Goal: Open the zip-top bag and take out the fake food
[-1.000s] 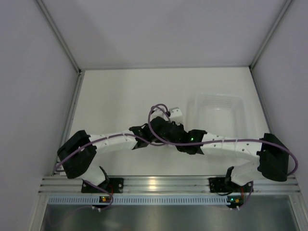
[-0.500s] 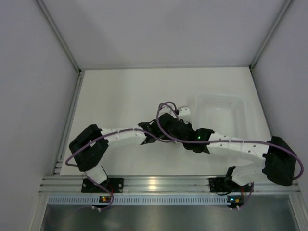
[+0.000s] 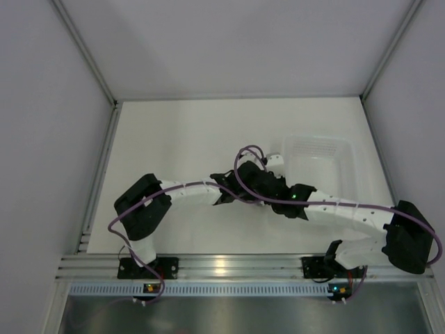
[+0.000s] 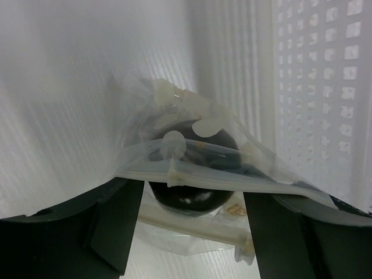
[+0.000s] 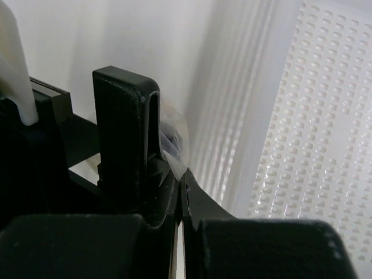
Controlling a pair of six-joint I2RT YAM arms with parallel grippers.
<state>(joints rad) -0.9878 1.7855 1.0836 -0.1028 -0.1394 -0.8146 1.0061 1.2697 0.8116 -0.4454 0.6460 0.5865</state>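
The zip-top bag is a small clear crinkly bag hanging in the left wrist view, right beside the white tub. The fake food, a glossy dark ball, sits inside it between two zip strips. My left gripper is open, one finger on each side of the bag's lower part. My right gripper is shut on a clear edge of the bag. In the top view the left gripper and the right gripper meet at mid table, and they hide the bag.
The white translucent tub stands at the right, just beyond the grippers; its dimpled wall fills the right of the left wrist view and the right wrist view. Grey walls enclose the table on three sides.
Both arms have moved right, toward the tub, still joined at the bag. The left arm has stretched out further.
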